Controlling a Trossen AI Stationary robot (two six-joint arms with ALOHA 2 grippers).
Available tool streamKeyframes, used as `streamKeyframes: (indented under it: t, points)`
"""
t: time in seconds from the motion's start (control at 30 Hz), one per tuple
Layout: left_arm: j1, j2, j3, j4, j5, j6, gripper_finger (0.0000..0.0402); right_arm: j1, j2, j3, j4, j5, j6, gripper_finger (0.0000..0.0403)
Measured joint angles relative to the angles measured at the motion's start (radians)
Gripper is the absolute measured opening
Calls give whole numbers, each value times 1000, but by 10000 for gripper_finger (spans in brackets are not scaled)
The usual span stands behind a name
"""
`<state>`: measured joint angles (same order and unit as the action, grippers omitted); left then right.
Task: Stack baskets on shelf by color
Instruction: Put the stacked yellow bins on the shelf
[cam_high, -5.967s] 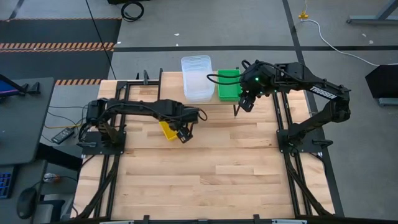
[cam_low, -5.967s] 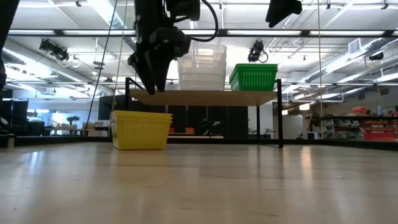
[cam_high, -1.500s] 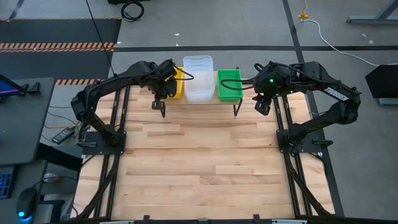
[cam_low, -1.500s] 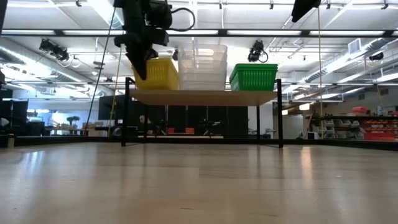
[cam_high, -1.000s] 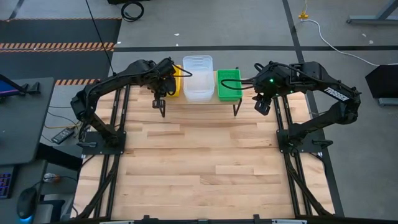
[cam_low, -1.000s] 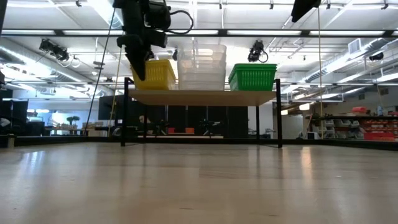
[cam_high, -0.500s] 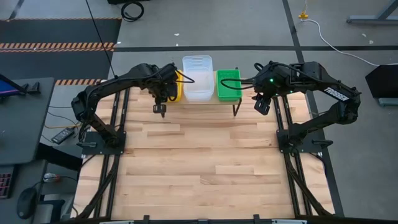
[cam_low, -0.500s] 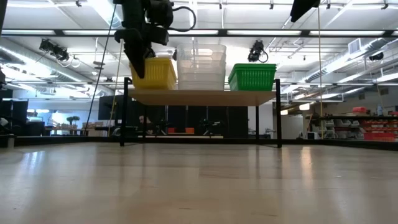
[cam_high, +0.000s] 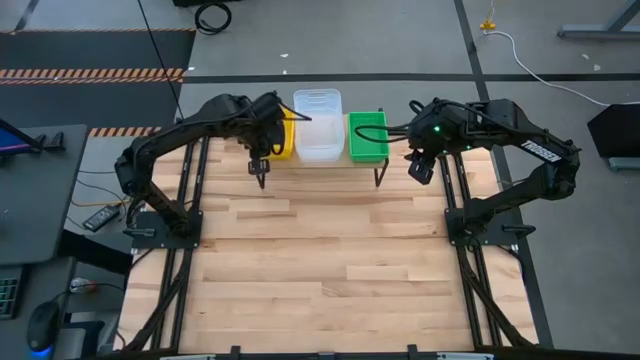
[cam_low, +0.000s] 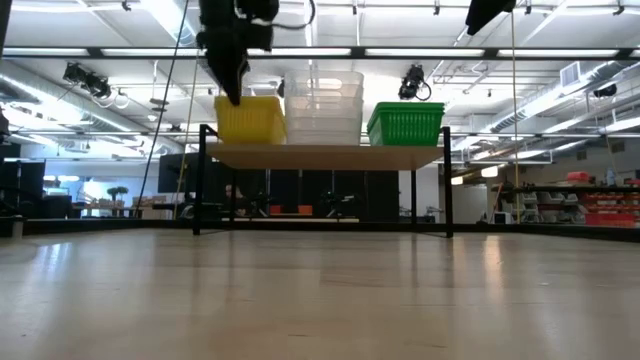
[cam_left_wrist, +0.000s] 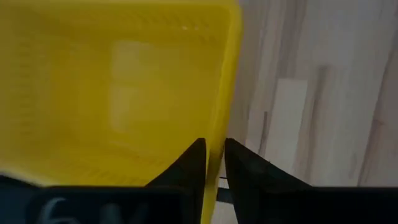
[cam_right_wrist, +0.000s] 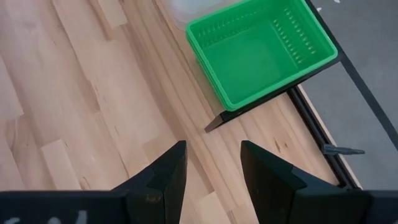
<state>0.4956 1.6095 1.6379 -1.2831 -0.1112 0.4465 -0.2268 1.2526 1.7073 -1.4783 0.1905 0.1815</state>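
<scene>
The left gripper was found closed on the near wall of the yellow baskets, one finger inside the rim and one outside, at the shelf's left end. The right gripper was held open and empty above the table, just beside the shelf's right end.

The shelf was set along the table's back edge, its long axis running from the left edge towards the right. On it, three groups were lined up side by side: the clear baskets in the middle, standing tallest, the green baskets at the right end, and the yellow ones at the left end. All were turned mouth up, each with its long axis laid across the plank, from the table's front towards its back.

Six seconds earlier the yellow baskets had been standing on the table below the shelf's left end; they had since been lifted onto the plank. Over the last half second the left gripper had been raised slightly, while the yellow baskets had been shifted slightly towards the back.

With every colour now gathered on the shelf, the task was judged nearly done: only the release of the yellow rim and the withdrawal of the left arm appeared to be left.
</scene>
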Motion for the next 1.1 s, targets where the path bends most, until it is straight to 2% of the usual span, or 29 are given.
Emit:
streamKeyframes:
  t: [0.17,0.27,0.43,0.6,0.93,1.1]
  points:
    - [-25,-1,132,-63,10,-97,71,0,-28,0,25,-5,61,157]
    - [-47,-1,202,-78,72,-150,71,0,-64,0,48,-1,106,149]
    - [-75,-3,239,-54,76,-127,69,0,-120,1,65,0,130,127]
    - [-65,-2,185,-73,52,-101,68,0,-148,1,64,-7,161,115]
    - [-61,-2,-10,-50,67,-68,33,3,-153,1,63,-30,178,110]
    - [-61,-4,-74,-19,58,-64,46,3,-153,1,62,-30,169,110]
